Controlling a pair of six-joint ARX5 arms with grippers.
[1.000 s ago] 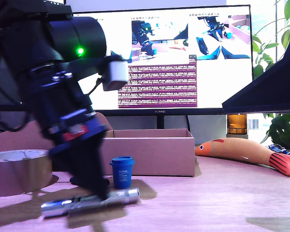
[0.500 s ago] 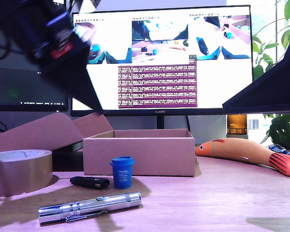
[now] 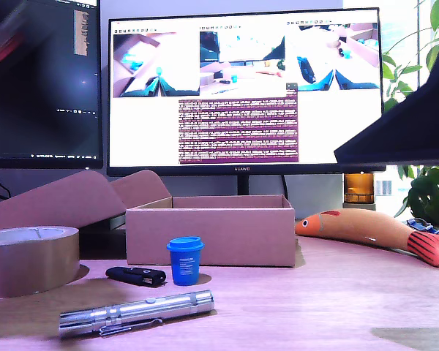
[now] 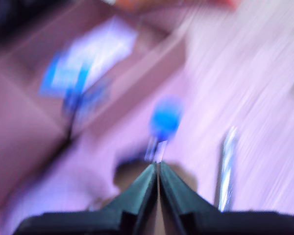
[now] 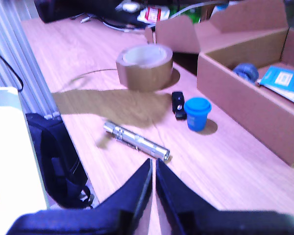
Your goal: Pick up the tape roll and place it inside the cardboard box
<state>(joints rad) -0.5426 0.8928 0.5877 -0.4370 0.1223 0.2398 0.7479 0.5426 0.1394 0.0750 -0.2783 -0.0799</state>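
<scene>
My second gripper (image 5: 153, 169) hangs high over the bench (image 5: 225, 161), jaws together and empty, the tape roll (image 5: 146, 66) well beyond them, beside the cardboard box (image 5: 245, 98); my first gripper (image 4: 158, 171) likewise closed.

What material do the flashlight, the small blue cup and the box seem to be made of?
The flashlight looks like bare metal: silver with bright reflections and ribbed bands. The small blue cup seems to be smooth plastic, uniformly coloured with a lid. The cardboard box looks like plain matte brown cardboard with thin straight walls.
</scene>
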